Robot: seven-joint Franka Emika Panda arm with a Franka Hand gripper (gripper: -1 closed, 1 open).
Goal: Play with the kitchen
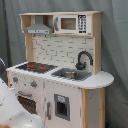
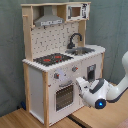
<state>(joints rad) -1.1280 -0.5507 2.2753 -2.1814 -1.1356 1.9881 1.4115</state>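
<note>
- Your kitchen stands upright against a grey backdrop in both exterior views, hood and microwave up top
- Only the second exterior view shows your gripper, right at the front panel beside the oven door; whether its jaws are apart or together, you cannot tell
- The first exterior view shows just white arm casing low at the first exterior view's left, hiding only part of the oven

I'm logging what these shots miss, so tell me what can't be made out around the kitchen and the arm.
- Claw: in the second exterior view the wrist hides its tips against the kitchen front; open or shut is unclear.
- Arm: in the first exterior view the left and bottom edges cut it off, and it covers the oven door's left edge.
- Sink: contents too small to tell in both exterior views.
</note>
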